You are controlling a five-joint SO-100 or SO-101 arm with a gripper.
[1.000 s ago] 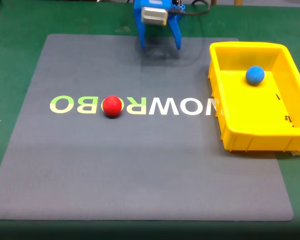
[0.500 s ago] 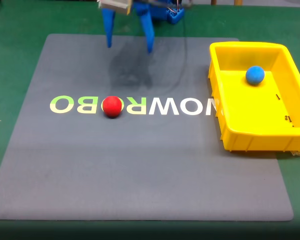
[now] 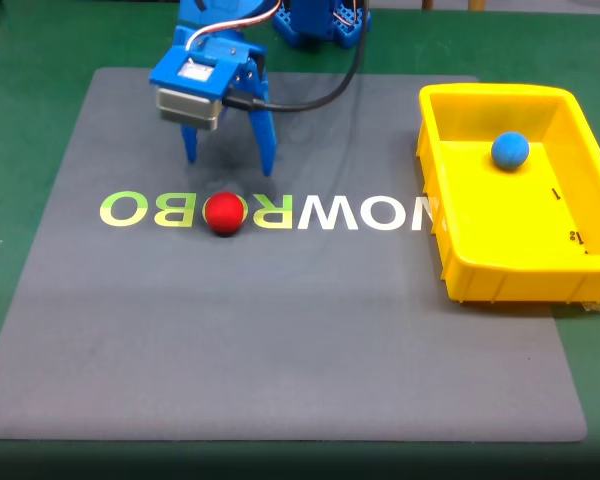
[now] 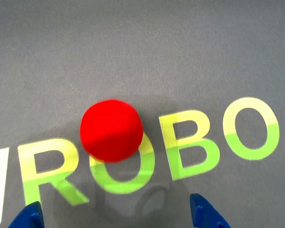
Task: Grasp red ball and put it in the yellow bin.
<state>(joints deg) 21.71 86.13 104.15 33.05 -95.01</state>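
1. On the grey mat (image 3: 280,340) lettering we spotted the red ball (image 3: 224,213), sitting on an O.
2. Just behind it, our gripper (image 3: 228,160) hung with fingers spread wide, empty.
3. Off right, the yellow bin (image 3: 510,270) held a blue ball (image 3: 510,150).

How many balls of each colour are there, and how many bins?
Red balls: 1, the red ball on the mat's lettering
Blue balls: 1, the blue ball inside the bin
Yellow bins: 1, the yellow bin
Total: 3 things
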